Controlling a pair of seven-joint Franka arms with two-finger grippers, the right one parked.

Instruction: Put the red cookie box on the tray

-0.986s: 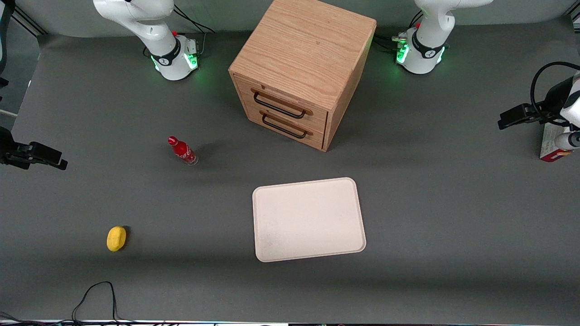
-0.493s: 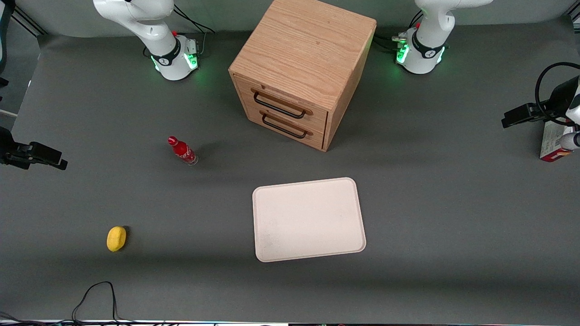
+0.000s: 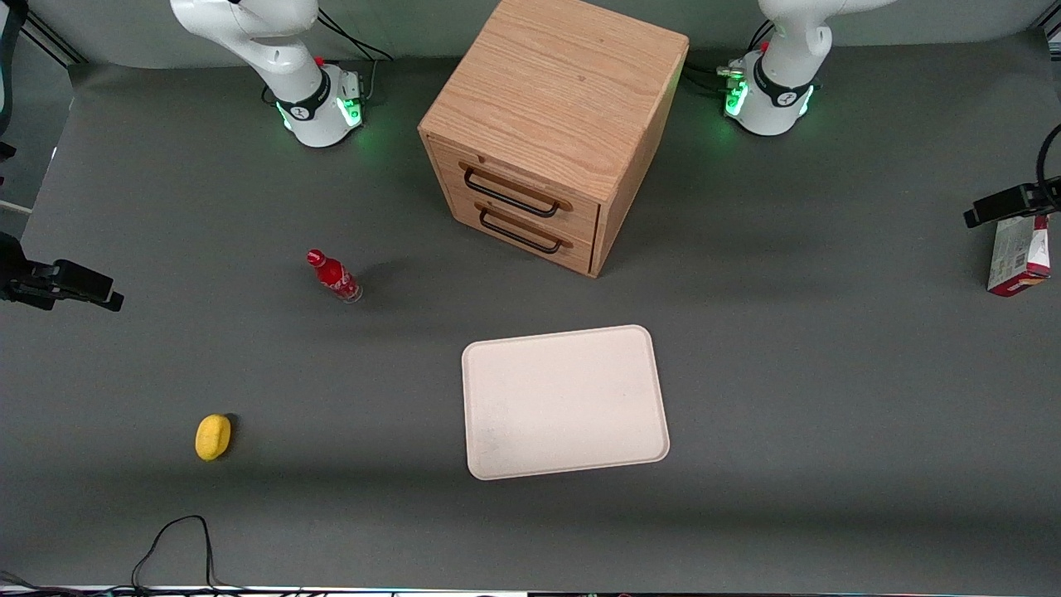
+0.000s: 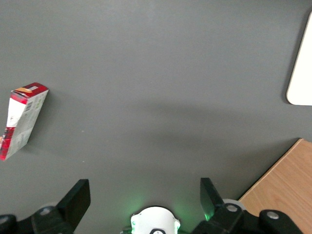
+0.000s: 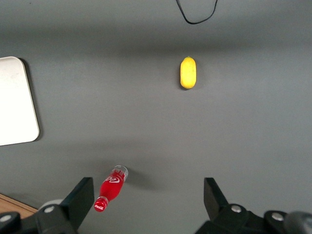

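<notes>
The red cookie box [image 3: 1019,257] stands on its long narrow side on the grey table at the working arm's end, its pale printed face toward the cabinet; it also shows as the red cookie box [image 4: 22,119] in the left wrist view. My gripper [image 4: 144,190] hangs high above the table, open, with nothing between its fingers and well apart from the box. In the front view only a black part of the hand [image 3: 1007,203] shows at the frame's edge, just above the box. The cream-white tray [image 3: 564,402] lies empty near the table's middle, in front of the cabinet.
A wooden two-drawer cabinet [image 3: 547,133] stands farther from the front camera than the tray. A small red bottle [image 3: 334,276] and a yellow object [image 3: 213,436] sit toward the parked arm's end. A black cable [image 3: 174,539] loops at the near edge.
The working arm's hand has drawn off toward the frame's edge, uncovering the red cookie box. The box and the tray have not moved.
</notes>
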